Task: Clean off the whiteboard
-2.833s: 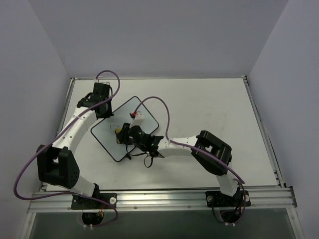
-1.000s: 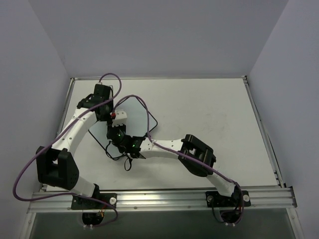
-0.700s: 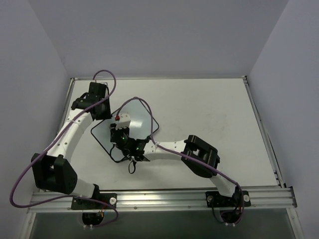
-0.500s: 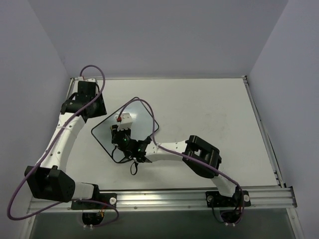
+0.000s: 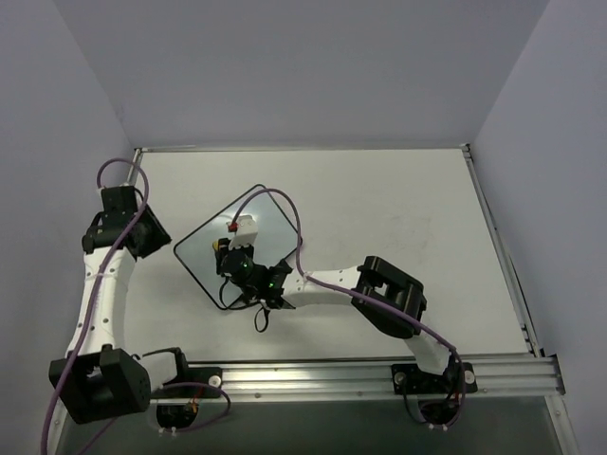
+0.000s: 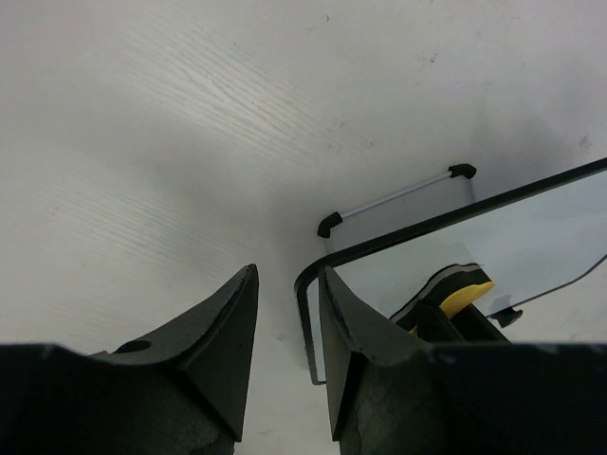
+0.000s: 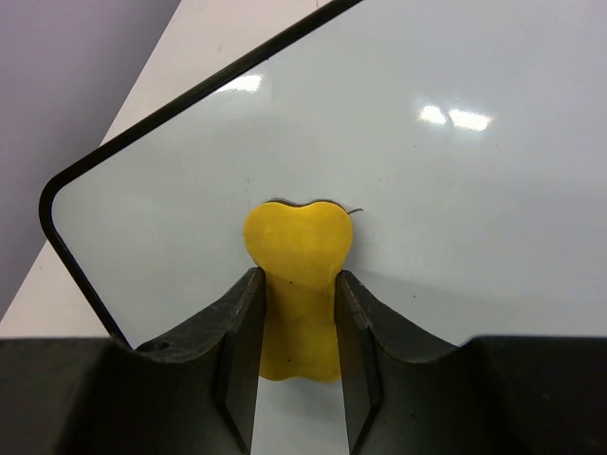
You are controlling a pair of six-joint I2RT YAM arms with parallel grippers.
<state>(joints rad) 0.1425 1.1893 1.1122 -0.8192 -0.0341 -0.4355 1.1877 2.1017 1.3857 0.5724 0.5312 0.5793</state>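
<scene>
Holding a small yellow eraser (image 7: 299,242) above the flat white black-rimmed whiteboard (image 7: 455,209) lying left of centre on the white table (image 5: 398,209), the right gripper (image 7: 296,284) stays out of nothing's way but clenches it, the left gripper (image 6: 287,284) parted and empty further left — wiping looks nearly done, one faint stroke beside the eraser remaining.

the right gripper (image 7: 299,294) (clamped on a yellow eraser (image 7: 299,242)) and its arm (image 5: 332,280) bar the near half of the whiteboard (image 5: 201,248). bare table (image 5: 398,209) separates the left gripper (image 6: 287,284) from the board's left corner; the far and right stretch lies open.
</scene>
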